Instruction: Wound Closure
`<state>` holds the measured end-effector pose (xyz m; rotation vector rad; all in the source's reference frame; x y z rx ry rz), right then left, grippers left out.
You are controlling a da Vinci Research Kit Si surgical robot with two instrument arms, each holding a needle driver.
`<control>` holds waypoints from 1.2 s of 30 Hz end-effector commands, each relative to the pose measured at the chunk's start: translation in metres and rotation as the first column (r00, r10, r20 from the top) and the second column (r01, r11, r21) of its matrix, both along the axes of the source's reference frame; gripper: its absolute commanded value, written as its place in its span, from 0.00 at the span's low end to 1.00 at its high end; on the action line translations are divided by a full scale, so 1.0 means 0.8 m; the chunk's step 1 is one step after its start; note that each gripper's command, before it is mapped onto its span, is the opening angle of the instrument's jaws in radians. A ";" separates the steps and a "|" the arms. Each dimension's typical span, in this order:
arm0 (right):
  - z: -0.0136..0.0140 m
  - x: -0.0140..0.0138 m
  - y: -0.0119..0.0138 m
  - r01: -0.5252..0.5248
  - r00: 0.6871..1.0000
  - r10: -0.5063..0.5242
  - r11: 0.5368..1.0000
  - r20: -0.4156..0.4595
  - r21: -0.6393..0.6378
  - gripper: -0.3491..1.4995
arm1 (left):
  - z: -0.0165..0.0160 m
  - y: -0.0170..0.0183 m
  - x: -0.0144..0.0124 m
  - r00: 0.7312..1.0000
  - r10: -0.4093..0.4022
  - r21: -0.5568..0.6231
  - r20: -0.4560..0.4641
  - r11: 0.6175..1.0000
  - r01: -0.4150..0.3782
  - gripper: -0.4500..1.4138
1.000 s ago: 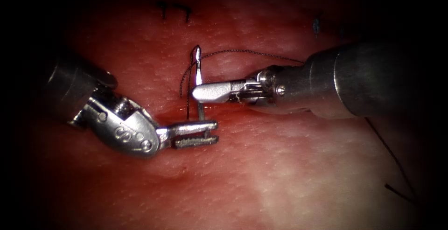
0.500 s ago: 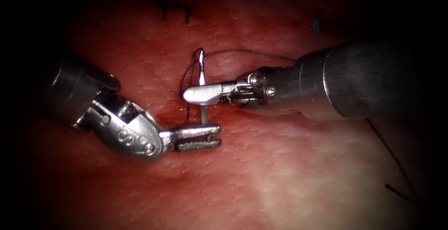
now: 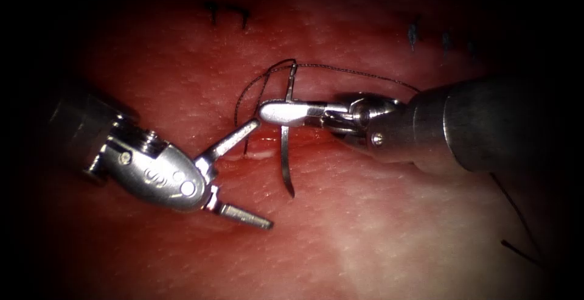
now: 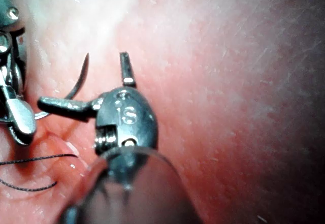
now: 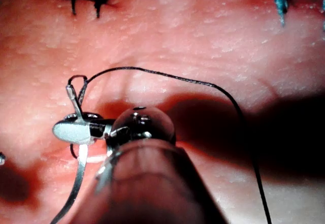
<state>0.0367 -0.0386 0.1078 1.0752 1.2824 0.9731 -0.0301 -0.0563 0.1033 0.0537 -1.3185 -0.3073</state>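
Reddened pork-belly tissue (image 3: 377, 227) surrounds the moist horizontal cut (image 3: 261, 151), not yet closed here. Your right steel needle driver (image 3: 277, 112) clamps the curved silver needle (image 3: 286, 154) near its tail – tip clear of tissue (dark thread (image 3: 340, 70) trailing). Your left steel driver (image 3: 246, 175) gapes, holding nothing.

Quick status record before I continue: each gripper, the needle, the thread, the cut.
left gripper: open, holds nothing, beside the needle
right gripper: shut on the needle, gripping near its thread end
needle: free of the tissue; its point hangs clear below the cut
thread: runs from the needle's upper end down to the cut; another stretch arcs from left of the needle towards the right arm's shaft
cut: wet with red fluid, between the two grippers
tissue: pale below the cut
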 end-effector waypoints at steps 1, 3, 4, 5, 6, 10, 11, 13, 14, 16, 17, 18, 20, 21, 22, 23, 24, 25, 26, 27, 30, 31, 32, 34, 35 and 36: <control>0.0012 0.0009 -0.0005 -0.009 1.000 0.009 0.998 -0.010 -0.058 0.00 | -0.0001 -0.0011 0.0002 1.000 -0.012 0.063 0.017 0.998 0.011 0.82; 0.0013 0.0013 -0.0005 -0.021 1.000 0.019 0.991 -0.018 -0.129 0.00 | -0.0002 -0.0012 0.0010 0.999 -0.026 0.143 0.038 0.990 0.021 0.73; 0.0013 0.0014 -0.0005 -0.028 0.999 0.025 0.987 -0.023 -0.158 0.00 | -0.0001 -0.0012 0.0017 0.998 -0.018 0.189 0.064 0.982 0.006 0.60; 0.0014 0.0016 -0.0005 -0.038 0.999 0.034 0.986 -0.028 -0.163 0.00 | 0.0001 -0.0011 0.0022 0.996 -0.010 0.224 0.086 0.975 -0.010 0.50; 0.0014 0.0019 -0.0004 -0.049 0.998 0.041 0.983 -0.047 -0.179 0.00 | 0.0006 -0.0009 0.0030 0.995 0.005 0.248 0.096 0.968 -0.028 0.27; 0.0016 0.0032 -0.0003 -0.092 0.990 0.060 0.963 -0.131 -0.253 0.00 | 0.0031 -0.0005 0.0052 0.998 0.062 0.312 -0.023 0.948 -0.052 0.17; 0.0016 0.0035 -0.0004 -0.096 0.989 0.059 0.955 -0.138 -0.282 0.00 | 0.0038 -0.0005 0.0055 0.995 0.084 0.330 -0.054 0.942 -0.062 0.16; 0.0015 0.0040 -0.0006 -0.097 0.989 0.055 0.938 -0.135 -0.333 0.00 | 0.0053 -0.0006 0.0058 0.988 0.117 0.364 -0.098 0.928 -0.073 0.16; 0.0014 0.0041 -0.0007 -0.097 0.989 0.051 0.930 -0.136 -0.355 0.00 | 0.0064 -0.0007 0.0058 0.984 0.132 0.371 -0.118 0.925 -0.079 0.14; 0.0008 0.0044 -0.0009 -0.093 0.991 0.039 0.896 -0.130 -0.435 0.00 | 0.0092 -0.0010 0.0056 0.980 0.140 0.378 -0.144 0.923 -0.077 0.00; 0.0006 0.0044 -0.0009 -0.097 0.990 0.040 0.885 -0.132 -0.455 0.00 | 0.0100 -0.0010 0.0055 0.979 0.140 0.374 -0.146 0.924 -0.076 0.00; 0.0003 0.0044 -0.0008 -0.101 0.990 0.042 0.872 -0.134 -0.479 0.00 | 0.0108 -0.0010 0.0054 0.979 0.139 0.370 -0.148 0.926 -0.076 0.00; -0.0001 0.0043 -0.0004 -0.109 0.990 0.046 0.856 -0.135 -0.505 0.00 | 0.0132 -0.0014 0.0049 0.969 0.161 0.369 -0.185 0.926 -0.084 0.00; -0.0001 0.0042 -0.0003 -0.113 0.990 0.051 0.847 -0.132 -0.519 0.00 | 0.0143 -0.0016 0.0044 0.965 0.169 0.368 -0.203 0.926 -0.085 0.00; -0.0001 0.0041 -0.0003 -0.114 0.990 0.053 0.844 -0.130 -0.524 0.00 | 0.0146 -0.0015 0.0042 0.965 0.166 0.371 -0.203 0.925 -0.081 0.00; -0.0001 0.0041 -0.0003 -0.115 0.990 0.053 0.841 -0.131 -0.529 0.00 | 0.0149 -0.0014 0.0040 0.965 0.164 0.370 -0.205 0.926 -0.079 0.00; -0.0001 0.0041 -0.0003 -0.117 0.990 0.055 0.837 -0.129 -0.534 0.00 | 0.0152 -0.0012 0.0038 0.965 0.161 0.374 -0.206 0.924 -0.074 0.00; -0.0001 0.0041 -0.0003 -0.117 0.990 0.055 0.834 -0.130 -0.539 0.00 | 0.0154 -0.0009 0.0036 0.965 0.159 0.374 -0.206 0.925 -0.073 0.00; -0.0002 0.0041 -0.0003 -0.118 0.990 0.055 0.831 -0.130 -0.544 0.00 | 0.0156 -0.0007 0.0035 0.966 0.160 0.375 -0.205 0.924 -0.073 0.00; -0.0002 0.0040 -0.0004 -0.118 0.990 0.057 0.831 -0.128 -0.544 0.00 | 0.0161 -0.0003 0.0033 0.963 0.155 0.372 -0.221 0.926 -0.063 0.00; -0.0003 0.0041 -0.0005 -0.120 0.990 0.057 0.821 -0.130 -0.558 0.00 | 0.0174 0.0009 0.0029 0.946 0.146 0.367 -0.289 0.930 -0.031 0.00; -0.0004 0.0041 -0.0006 -0.119 0.990 0.055 0.814 -0.128 -0.568 0.00 | 0.0178 0.0013 0.0029 0.940 0.141 0.364 -0.311 0.931 -0.019 0.00; -0.0004 0.0041 -0.0006 -0.120 0.990 0.057 0.811 -0.127 -0.573 0.00 | 0.0182 0.0016 0.0028 0.936 0.136 0.362 -0.326 0.932 -0.009 0.00; -0.0004 0.0041 -0.0007 -0.119 0.991 0.058 0.804 -0.123 -0.582 0.00 | 0.0192 0.0024 0.0027 0.926 0.126 0.359 -0.355 0.933 0.011 0.00; -0.0004 0.0041 -0.0007 -0.120 0.991 0.058 0.801 -0.124 -0.587 0.00 | 0.0196 0.0027 0.0026 0.922 0.124 0.359 -0.367 0.933 0.017 0.00; -0.0004 0.0041 -0.0007 -0.121 0.991 0.058 0.797 -0.124 -0.592 0.00 | 0.0202 0.0028 0.0024 0.915 0.128 0.360 -0.382 0.933 0.020 0.00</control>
